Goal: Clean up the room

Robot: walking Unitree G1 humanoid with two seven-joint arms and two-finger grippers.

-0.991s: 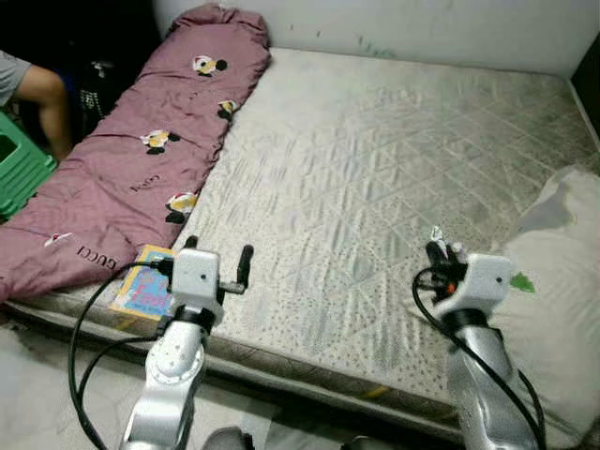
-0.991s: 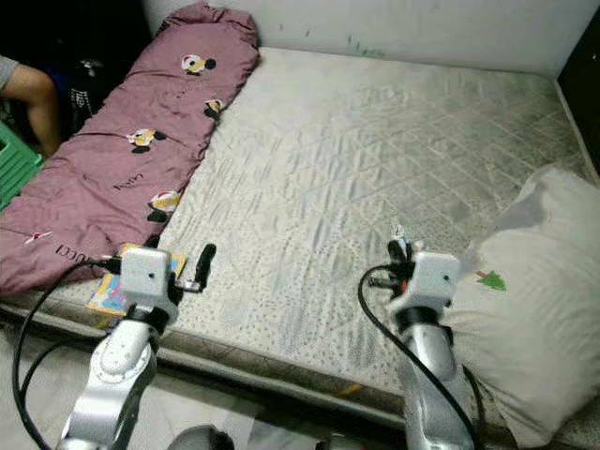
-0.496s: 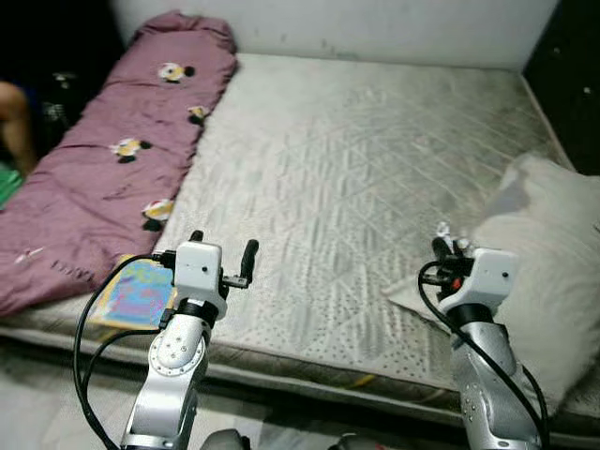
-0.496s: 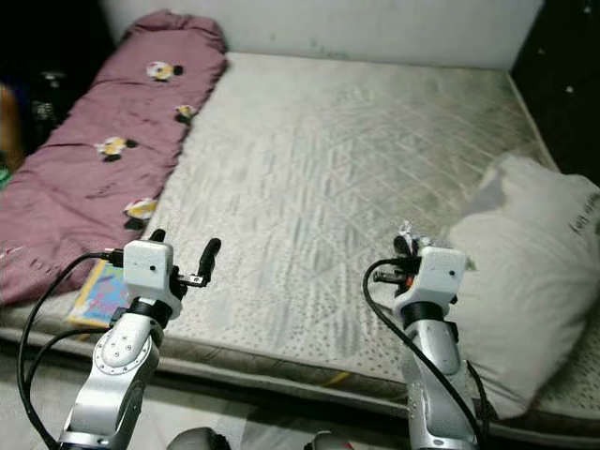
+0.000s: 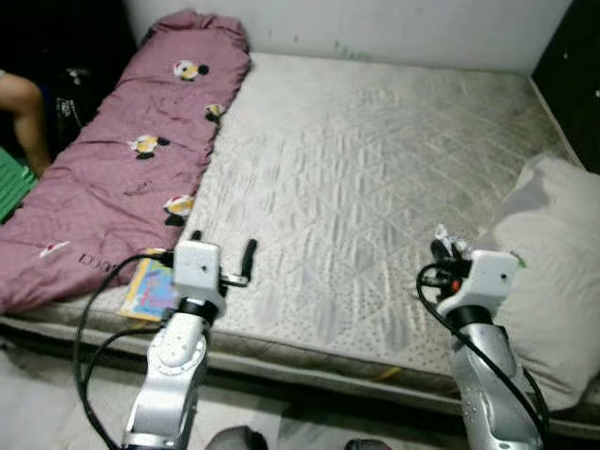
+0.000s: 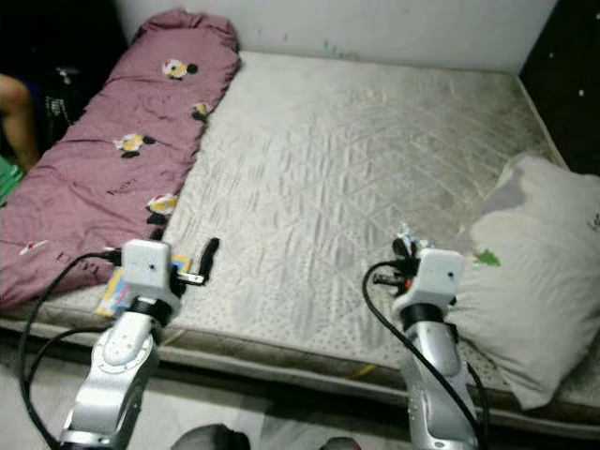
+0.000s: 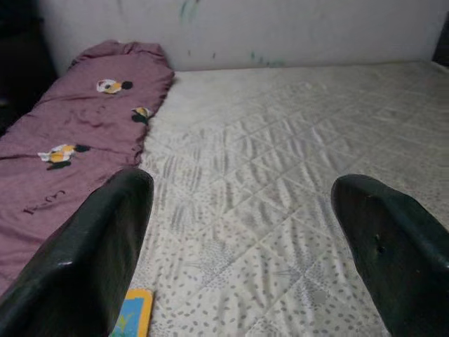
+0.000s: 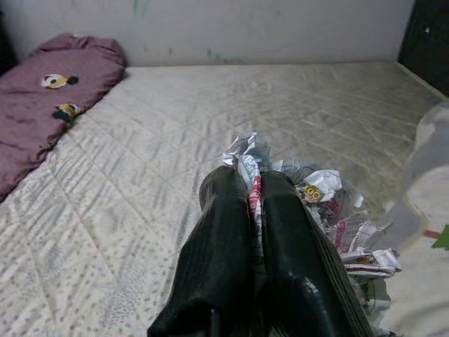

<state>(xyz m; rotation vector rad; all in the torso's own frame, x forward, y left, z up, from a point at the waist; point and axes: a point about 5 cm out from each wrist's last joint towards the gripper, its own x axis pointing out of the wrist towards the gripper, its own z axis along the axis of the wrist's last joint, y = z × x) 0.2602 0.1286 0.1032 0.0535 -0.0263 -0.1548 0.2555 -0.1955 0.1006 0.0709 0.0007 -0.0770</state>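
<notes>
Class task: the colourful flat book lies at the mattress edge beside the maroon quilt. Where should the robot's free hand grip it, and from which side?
Grip the colourful flat book by its near edge at the mattress border, coming from the front with the open left hand. It lies flat, so only its edges give purchase, and the maroon quilt lies beside it.

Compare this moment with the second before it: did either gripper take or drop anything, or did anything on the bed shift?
Nothing was taken or let go. The head camera and both grippers moved a little, so the whole scene slid sideways and back. The right gripper stays shut on the crumpled wrapper above the mattress; the left gripper stays open near the booklet. The maroon blanket and pillow lie as before.
</notes>
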